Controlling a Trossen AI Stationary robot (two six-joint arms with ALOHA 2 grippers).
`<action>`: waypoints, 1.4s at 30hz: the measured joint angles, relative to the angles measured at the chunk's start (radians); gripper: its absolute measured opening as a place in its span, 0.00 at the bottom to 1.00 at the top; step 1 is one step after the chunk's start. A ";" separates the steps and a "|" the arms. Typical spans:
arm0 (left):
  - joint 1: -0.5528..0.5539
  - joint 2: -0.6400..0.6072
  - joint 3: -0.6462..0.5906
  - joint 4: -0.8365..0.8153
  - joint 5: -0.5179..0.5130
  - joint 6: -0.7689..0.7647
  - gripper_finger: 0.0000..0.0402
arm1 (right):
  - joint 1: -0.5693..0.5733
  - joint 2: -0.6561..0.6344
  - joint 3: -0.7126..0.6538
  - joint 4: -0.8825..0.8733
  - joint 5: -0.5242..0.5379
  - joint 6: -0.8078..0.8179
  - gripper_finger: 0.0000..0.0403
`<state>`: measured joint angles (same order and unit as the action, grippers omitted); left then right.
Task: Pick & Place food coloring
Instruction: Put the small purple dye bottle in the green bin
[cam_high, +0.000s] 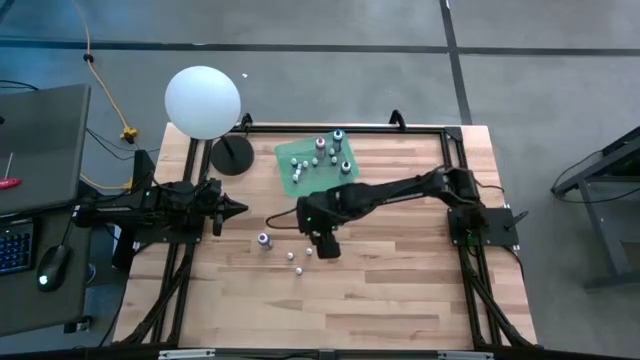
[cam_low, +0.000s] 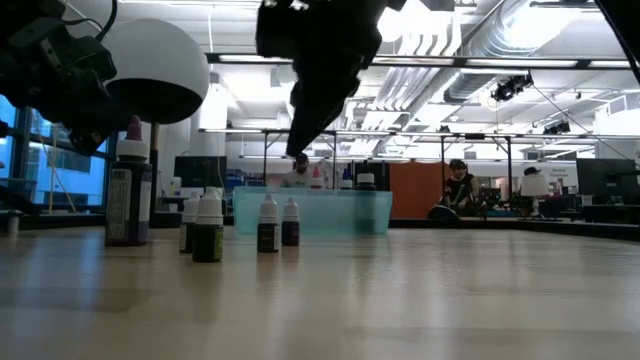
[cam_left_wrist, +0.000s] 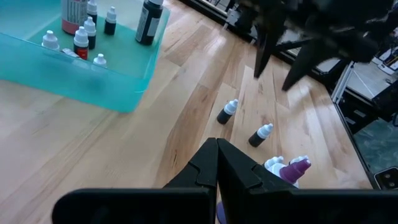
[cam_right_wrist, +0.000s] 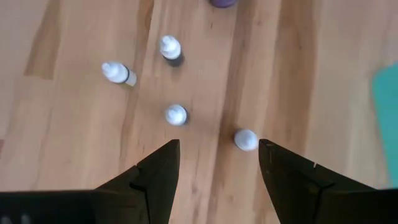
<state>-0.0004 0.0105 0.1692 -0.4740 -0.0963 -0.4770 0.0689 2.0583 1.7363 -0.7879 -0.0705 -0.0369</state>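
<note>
Table (cam_high: 400, 300): light wood planks, black frame round the edge. Tray (cam_high: 290, 180): green, shallow, at the far middle of the table, holding several food coloring bottles (cam_high: 318, 150) upright, small white-capped ones and a few larger dark ones. Loose bottles: a group on bare wood in front of the tray, left of centre. Purple bottle (cam_high: 264, 240): the largest of the group, upright, at its left end. Small bottles (cam_high: 293, 256): four with whitish caps, just right of the purple one, all upright in the low view, close together but apart. Right gripper (cam_high: 327, 248): reached across from the right side, hanging above the table just right of the loose group, fingers (cam_right_wrist: 155, 171) spread wide and empty; one white cap (cam_right_wrist: 245, 139) lies between them, nearer one finger in the right wrist view, with three more caps beyond. Left gripper (cam_high: 236, 209): parked over the left side of the table, pointing toward the centre, fingers pressed together with nothing between them, just left of and behind the purple bottle. Globe (cam_high: 203, 101): large, white, on a black round-based stand at the far left corner. Keyboard and mouse (cam_high: 52, 266): on a side desk left of the table.
</note>
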 joint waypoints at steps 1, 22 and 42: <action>0.000 0.000 0.000 0.000 0.000 0.000 0.00 | 0.002 0.011 0.000 0.011 -0.002 0.008 0.52; 0.000 0.000 0.000 -0.001 0.001 0.000 0.00 | -0.016 0.124 0.000 0.063 0.081 0.050 0.52; 0.000 0.000 0.000 0.000 0.005 0.000 0.00 | -0.026 0.132 0.000 0.035 0.071 0.059 0.52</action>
<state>-0.0005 0.0105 0.1696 -0.4744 -0.0914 -0.4770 0.0434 2.1902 1.7359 -0.7534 0.0006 0.0223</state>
